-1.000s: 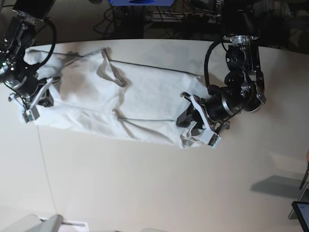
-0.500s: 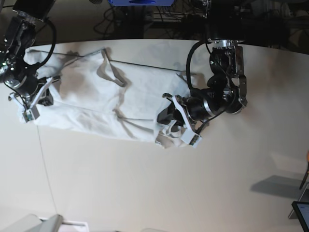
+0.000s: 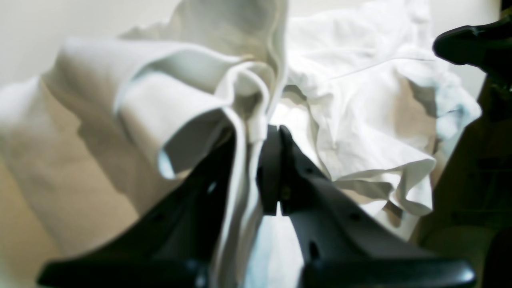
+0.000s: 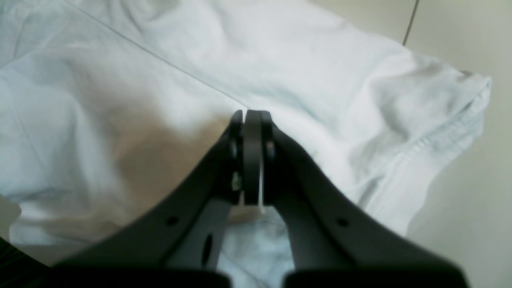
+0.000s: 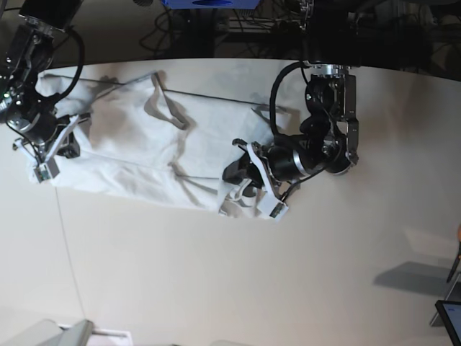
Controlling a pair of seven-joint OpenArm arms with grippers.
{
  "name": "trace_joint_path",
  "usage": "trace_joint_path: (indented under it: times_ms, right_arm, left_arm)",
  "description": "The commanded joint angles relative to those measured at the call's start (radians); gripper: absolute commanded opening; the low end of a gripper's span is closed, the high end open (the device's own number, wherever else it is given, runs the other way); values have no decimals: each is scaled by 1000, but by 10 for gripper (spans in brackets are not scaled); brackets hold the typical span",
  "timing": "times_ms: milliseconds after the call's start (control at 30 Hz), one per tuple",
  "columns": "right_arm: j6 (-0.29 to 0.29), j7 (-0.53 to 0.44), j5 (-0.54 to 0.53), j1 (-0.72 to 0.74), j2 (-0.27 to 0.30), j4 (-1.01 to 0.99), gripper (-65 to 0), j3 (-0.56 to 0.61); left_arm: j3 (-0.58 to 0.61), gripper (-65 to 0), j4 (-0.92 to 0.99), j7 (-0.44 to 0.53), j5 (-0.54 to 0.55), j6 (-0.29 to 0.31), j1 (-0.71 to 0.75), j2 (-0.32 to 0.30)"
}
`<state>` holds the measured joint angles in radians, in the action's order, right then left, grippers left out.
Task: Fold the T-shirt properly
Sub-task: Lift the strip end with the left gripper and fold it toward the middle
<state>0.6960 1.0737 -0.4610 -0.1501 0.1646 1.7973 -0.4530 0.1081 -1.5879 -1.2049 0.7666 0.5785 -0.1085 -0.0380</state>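
Note:
The white T-shirt [image 5: 137,144] lies spread and wrinkled across the far half of the pale table. My left gripper [image 5: 252,189], on the right in the base view, is shut on the shirt's right end and has the cloth bunched and lifted over the rest. In the left wrist view the left gripper [image 3: 262,134] pinches a fold of white cloth [image 3: 192,92]. My right gripper [image 5: 52,155], on the left in the base view, is shut at the shirt's left edge. In the right wrist view the right gripper [image 4: 248,116] has its jaws closed over the cloth [image 4: 320,80].
The table's far curved edge [image 5: 216,60] borders a dark area with cables. Bare pale tabletop [image 5: 216,274] fills the near half. A dark object sits at the lower right corner [image 5: 450,317]. A grey object shows at the lower left [image 5: 50,333].
My left gripper has moved left across the table, dragging the shirt's right end over the body. The right gripper has stayed in place.

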Motion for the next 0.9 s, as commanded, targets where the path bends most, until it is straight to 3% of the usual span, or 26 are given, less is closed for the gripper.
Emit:
trace_joint_path:
  times_ms: [0, 100, 233, 333, 633, 767, 867]
  right_arm:
    - [2, -19, -12, 13, 11, 16, -650, -3]
    - [2, -19, -12, 13, 11, 16, -650, -3]
    - [2, -19, -12, 13, 11, 16, -650, -3]
    - [2, -19, -12, 13, 11, 16, -650, -3]
    - [2, -22, -12, 19, 11, 16, -650, -3]
    - [2, -19, -12, 19, 11, 16, -650, -3]
    - [2, -19, -12, 20, 11, 31, -650, -2]
  left_arm:
    - [2, -548, 1, 9, 34, 5, -26, 16]
    - [2, -430, 16, 7, 35, 5, -26, 42]
    - [3, -359, 10, 7, 38, 11, -24, 66]
    - [3, -354, 16, 6, 73, 11, -27, 89]
    - [152, -361, 117, 10, 417, 13, -139, 88]
    - [144, -363, 113, 12, 446, 11, -176, 85]
    - [87, -415, 19, 12, 425, 5, -179, 19]
